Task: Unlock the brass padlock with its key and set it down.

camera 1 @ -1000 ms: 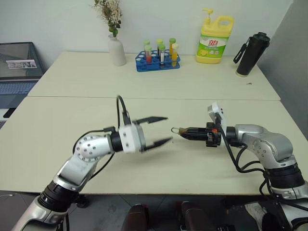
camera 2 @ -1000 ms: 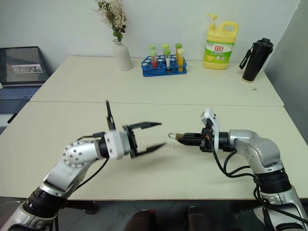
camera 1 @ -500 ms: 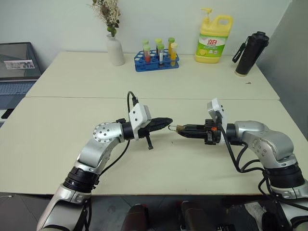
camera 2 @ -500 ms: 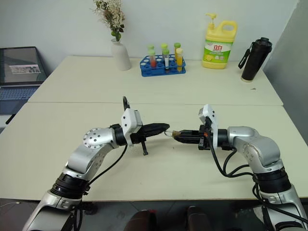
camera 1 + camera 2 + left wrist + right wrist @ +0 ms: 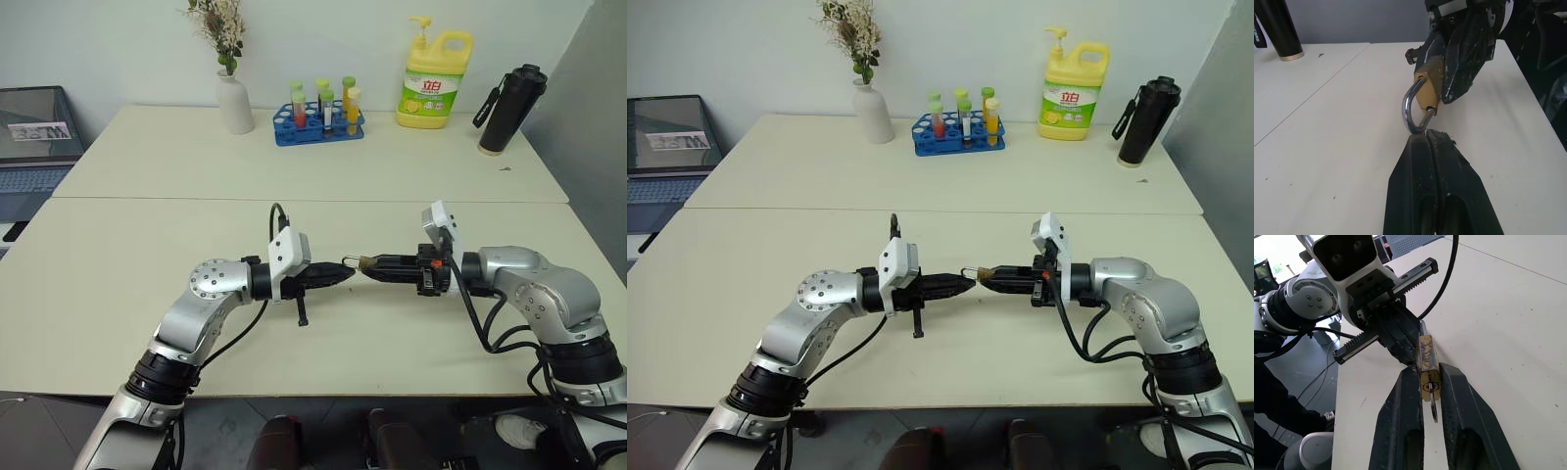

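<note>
My right gripper [image 5: 1428, 369] is shut on the brass padlock [image 5: 1427, 361], which it holds above the table [image 5: 147, 245] with its body pinched between the two fingers. A thin silvery key [image 5: 1434, 412] sticks out of the padlock's underside, in the gap between the fingers. The silver shackle [image 5: 1408, 105] points toward my left gripper [image 5: 1425, 136]. The left gripper is shut, and its tips touch the shackle's bend. I cannot tell whether they pinch it. In the left eye view the two grippers meet tip to tip at the padlock [image 5: 360, 262], mid-table.
Along the table's far side stand a white vase with dried flowers [image 5: 235, 103], a blue rack of test tubes [image 5: 321, 122], a yellow detergent bottle [image 5: 431, 83] and a black bottle [image 5: 509, 108]. A laptop [image 5: 34, 137] sits off to the left.
My left gripper has gone from open to shut. It rolled and moved right and down until its tips reached the padlock's shackle. The right gripper has kept still with the padlock.
</note>
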{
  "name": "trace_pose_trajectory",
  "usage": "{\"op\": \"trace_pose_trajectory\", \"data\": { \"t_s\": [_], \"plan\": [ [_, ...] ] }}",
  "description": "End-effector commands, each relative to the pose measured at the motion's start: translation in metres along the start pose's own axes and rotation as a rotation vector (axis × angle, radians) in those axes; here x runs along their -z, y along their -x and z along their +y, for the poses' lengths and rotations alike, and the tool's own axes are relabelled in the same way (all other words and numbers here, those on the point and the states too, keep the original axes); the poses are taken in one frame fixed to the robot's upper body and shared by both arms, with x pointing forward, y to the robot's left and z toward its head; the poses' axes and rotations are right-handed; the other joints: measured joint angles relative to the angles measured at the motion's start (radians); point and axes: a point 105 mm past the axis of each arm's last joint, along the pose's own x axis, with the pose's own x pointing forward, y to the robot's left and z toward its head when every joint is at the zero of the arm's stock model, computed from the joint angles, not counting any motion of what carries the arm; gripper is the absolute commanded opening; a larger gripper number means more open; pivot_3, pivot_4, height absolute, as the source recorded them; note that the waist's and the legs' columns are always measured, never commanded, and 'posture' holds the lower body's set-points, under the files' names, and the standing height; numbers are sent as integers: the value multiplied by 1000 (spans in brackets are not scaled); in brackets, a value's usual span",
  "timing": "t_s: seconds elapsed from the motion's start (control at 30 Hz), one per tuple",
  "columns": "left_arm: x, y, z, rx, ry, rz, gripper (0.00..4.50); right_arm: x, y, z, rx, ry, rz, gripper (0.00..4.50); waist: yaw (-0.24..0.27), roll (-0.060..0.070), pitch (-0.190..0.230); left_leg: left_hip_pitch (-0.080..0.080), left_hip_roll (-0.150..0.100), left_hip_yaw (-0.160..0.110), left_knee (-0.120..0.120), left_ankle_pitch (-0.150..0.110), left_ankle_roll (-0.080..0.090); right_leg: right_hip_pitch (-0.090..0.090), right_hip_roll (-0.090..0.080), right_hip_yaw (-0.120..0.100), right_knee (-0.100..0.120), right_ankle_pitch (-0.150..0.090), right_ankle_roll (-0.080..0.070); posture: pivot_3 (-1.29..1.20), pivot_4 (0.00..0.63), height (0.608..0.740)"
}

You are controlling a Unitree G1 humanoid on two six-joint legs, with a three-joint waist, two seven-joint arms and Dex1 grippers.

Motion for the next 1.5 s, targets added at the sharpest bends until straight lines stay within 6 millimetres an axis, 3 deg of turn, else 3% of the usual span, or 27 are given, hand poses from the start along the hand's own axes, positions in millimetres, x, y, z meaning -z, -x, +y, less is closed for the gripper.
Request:
{"op": "trace_pose_trajectory", "data": {
  "t_s": [0.03, 0.4, 0.8, 1.5],
  "plan": [
    [-19, 2, 1, -14, -37, -57, 0, -7, 5, 0, 11, 30, -24, 133, 0, 0, 0, 0, 0, 0, 0, 0, 0, 0, 0, 0, 0, 0, 0, 0, 150, 740],
    [-25, 6, -2, -9, -33, -64, 0, -4, 5, -3, 20, 20, -19, 133, 0, 0, 0, 0, 0, 0, 0, 0, 0, 0, 0, 0, 0, 0, 0, 0, 150, 740],
    [-44, 1, -2, -30, 9, -132, 0, -1, 2, -2, 9, 30, -9, 133, 0, 0, 0, 0, 0, 0, 0, 0, 0, 0, 0, 0, 0, -1, 1, 0, 150, 740],
    [-39, -2, 5, -65, 1, -123, 0, -2, 1, 0, -4, 27, -17, 133, 0, 0, 0, 0, 0, 0, 0, 0, 0, 0, 0, 0, 0, 0, 1, 0, 150, 740]
  ]
}}
